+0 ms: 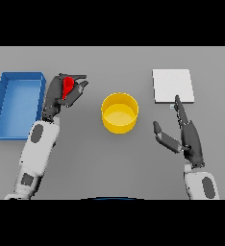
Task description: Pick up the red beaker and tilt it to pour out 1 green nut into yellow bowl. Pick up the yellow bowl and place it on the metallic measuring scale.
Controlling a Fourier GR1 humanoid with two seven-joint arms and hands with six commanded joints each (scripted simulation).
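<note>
The red beaker (67,86) is in my left hand (61,91), whose fingers and thumb curl round it at the left of the table; only part of the beaker shows between them. The yellow bowl (119,112) stands upright in the middle, to the right of that hand and apart from it. I see no green nut. The metallic measuring scale (172,85) is a pale square plate at the far right. My right hand (186,132) lies open just in front of the scale, fingers straight and pointing at it, thumb spread toward the bowl.
A blue rectangular tray (17,103) lies along the left edge, right beside my left forearm. Grey table surface (114,163) stretches between the bowl and the near edge.
</note>
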